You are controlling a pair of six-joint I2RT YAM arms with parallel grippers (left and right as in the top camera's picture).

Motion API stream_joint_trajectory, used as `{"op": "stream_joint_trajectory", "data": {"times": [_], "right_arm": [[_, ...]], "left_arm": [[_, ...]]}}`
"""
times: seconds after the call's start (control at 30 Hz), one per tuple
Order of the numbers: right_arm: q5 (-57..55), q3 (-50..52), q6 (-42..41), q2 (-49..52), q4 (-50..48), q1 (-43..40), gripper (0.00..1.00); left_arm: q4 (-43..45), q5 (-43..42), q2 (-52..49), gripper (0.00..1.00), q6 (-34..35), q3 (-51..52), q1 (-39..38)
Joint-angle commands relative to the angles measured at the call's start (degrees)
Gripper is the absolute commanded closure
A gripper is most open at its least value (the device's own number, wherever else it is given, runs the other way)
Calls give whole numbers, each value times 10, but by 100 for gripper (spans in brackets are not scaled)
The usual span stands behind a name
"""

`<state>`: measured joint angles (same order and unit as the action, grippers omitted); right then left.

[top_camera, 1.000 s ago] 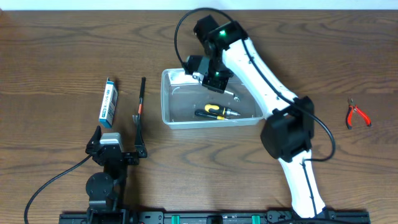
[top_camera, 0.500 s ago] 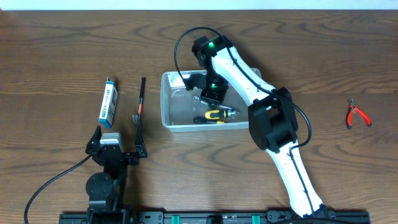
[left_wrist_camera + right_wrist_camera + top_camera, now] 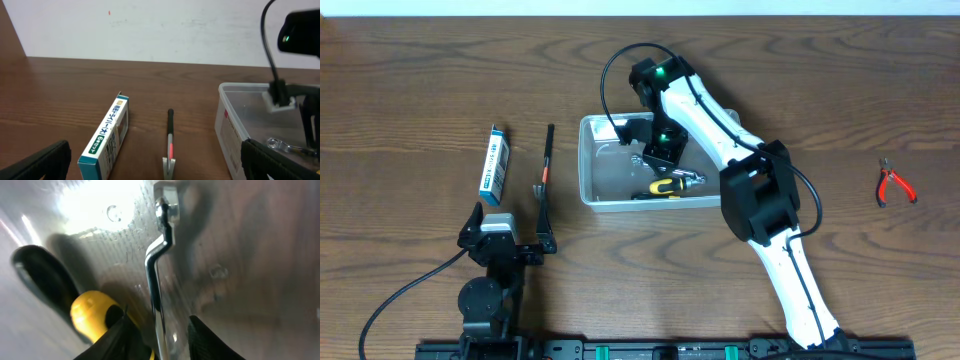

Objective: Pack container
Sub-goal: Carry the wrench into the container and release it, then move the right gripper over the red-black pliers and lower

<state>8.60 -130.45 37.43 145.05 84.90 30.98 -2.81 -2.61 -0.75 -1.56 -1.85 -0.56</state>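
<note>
Container (image 3: 586, 165) sat in the middle of the bench (image 3: 420, 80) when I looked from above, with its long side running left to right. My right claw (image 3: 651, 154) was down inside it, just past a yellow screwdriver (image 3: 666, 185). My left claw (image 3: 510, 243) sat well off to the left, near a thin black stick (image 3: 546, 165) and a blue-and-white box (image 3: 496, 163). Some red pliers (image 3: 894, 185) lay far off on the right, nearer my right arm.

From my left wrist, the left claw (image 3: 155, 150) was wide apart and held nothing. The stick (image 3: 170, 127) pointed straight away from it, and the container (image 3: 232, 130) was off to the right.

From my right wrist, the right claw (image 3: 160, 337) was apart. A bent silver wrench (image 3: 159, 265) lay on the container floor, and its shaft ran between my fingers (image 3: 122, 337). I thought it lay loose, not pinched.
</note>
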Motion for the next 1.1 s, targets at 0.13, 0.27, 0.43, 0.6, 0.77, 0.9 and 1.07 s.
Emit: {"op": "stream_joint_trajectory", "data": {"times": [0.13, 0.27, 0.43, 0.6, 0.77, 0.9, 1.07], "right_arm": [[-2, -7, -16, -161, -1, 4, 49], [-99, -7, -94, -234, -3, -7, 37], [-177, -7, -194, -303, 8, -63, 31], [-175, -7, -340, -323, 46, -172, 42], [-147, -7, -367, -316, 79, -270, 46], [-143, -4, -367, -315, 81, -329, 47], [-143, 23, -379, -315, 70, -381, 51]], "left_arm": [[-10, 5, 2, 2, -6, 16, -2], [-10, 5, 2, 2, -6, 16, -2], [-10, 5, 2, 2, -6, 16, -2], [-10, 5, 2, 2, -6, 16, -2], [-10, 5, 2, 2, -6, 16, -2], [-10, 5, 2, 2, -6, 16, -2], [-10, 5, 2, 2, -6, 16, -2]]}}
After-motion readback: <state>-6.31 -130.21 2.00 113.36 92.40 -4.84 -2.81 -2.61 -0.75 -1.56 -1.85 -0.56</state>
